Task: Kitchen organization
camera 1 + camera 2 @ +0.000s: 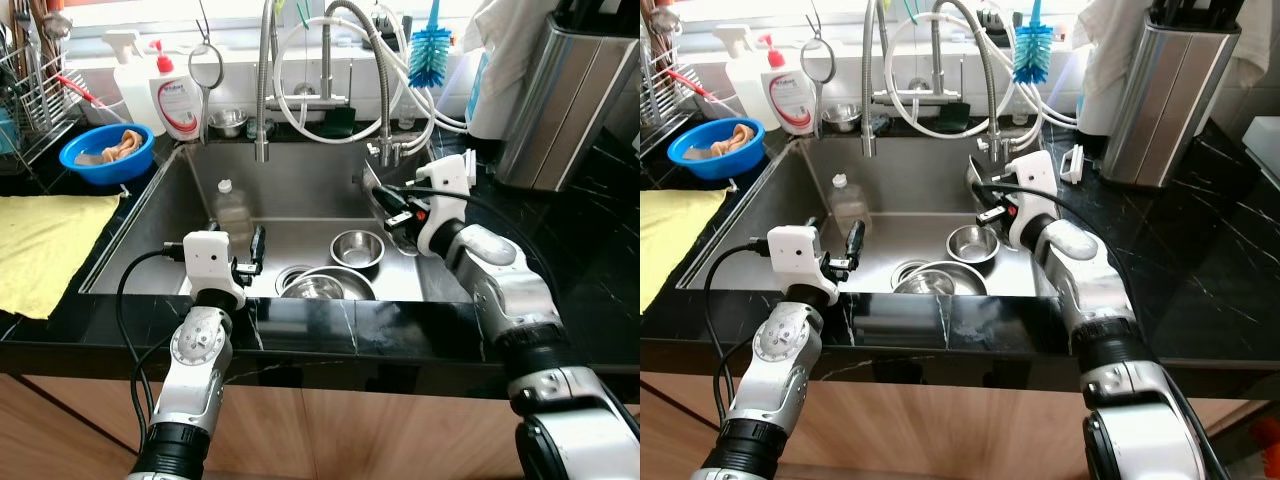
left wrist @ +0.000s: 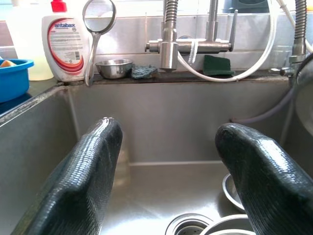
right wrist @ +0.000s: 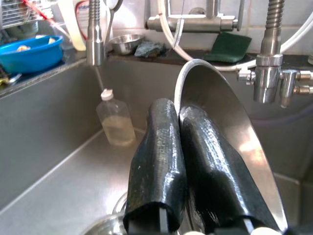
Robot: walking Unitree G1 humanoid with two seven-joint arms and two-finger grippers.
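Pinching a steel plate (image 3: 230,122) edge-on with my right gripper (image 3: 181,127) above the sink (image 1: 150,215); left gripper (image 2: 168,147) hangs spread, grasping nothing.

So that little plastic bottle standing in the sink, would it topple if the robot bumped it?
Probably. The plastic bottle stands upright, tall and narrow, on the smooth steel sink floor, so a nudge would likely slide or tip it. It looks only partly filled, so likely light, and once down it may roll.
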